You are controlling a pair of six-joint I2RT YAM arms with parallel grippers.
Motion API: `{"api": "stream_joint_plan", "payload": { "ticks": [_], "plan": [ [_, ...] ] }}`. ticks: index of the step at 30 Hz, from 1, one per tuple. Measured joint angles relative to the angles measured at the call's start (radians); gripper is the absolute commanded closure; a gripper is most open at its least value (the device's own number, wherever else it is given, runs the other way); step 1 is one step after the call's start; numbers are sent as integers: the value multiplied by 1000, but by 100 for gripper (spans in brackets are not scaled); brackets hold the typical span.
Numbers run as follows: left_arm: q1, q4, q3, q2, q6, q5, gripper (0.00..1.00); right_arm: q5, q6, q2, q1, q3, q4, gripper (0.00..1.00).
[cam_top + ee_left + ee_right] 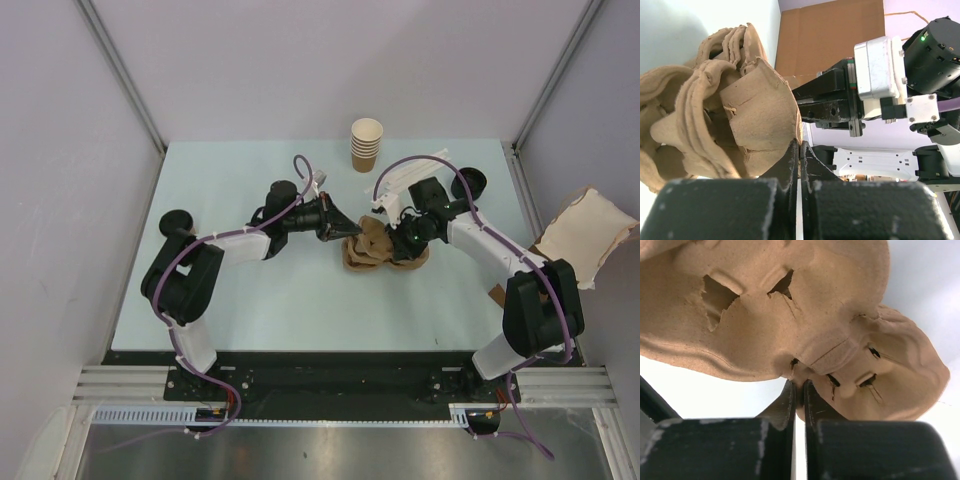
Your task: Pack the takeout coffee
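1. The left arm's black fingers (793,155) are squeezed together on the rim of the brown bumpy paper-pulp cup tray (365,255).
2. The tray is near the middle of the pale worktop (250,300), between the two arms.
3. A stack of tan paper cups with no lids (367,143) stands at the back.
4. The right arm's black fingers (789,397) pinch the tray's other side.
5. The small takeout coffee cup with a round black lid (470,183) stands behind the right arm, apart from the tray. Only its lid shows from above.
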Motion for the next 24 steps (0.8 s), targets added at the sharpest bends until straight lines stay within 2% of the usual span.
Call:
{"api": "stream_joint_plan", "payload": {
  "ticks": [6,8,10,13,16,24],
  "plan": [
    [5,0,-6,0,2,0,100,-13,2,-2,-5,0,4,100],
    [5,-1,-9,0,4,0,79,-21,3,-2,-8,0,4,100],
    [6,-12,-11,0,19,0,54,-27,5,-2,-13,0,4,100],
    [10,-31,-18,0,44,1,40,-35,10,-3,-20,0,6,100],
    [19,-38,-40,0,54,1,31,-42,10,-3,-24,0,5,100],
    [38,-36,-66,-3,66,4,28,-47,12,-3,-27,-2,3,100]
  ]
}}
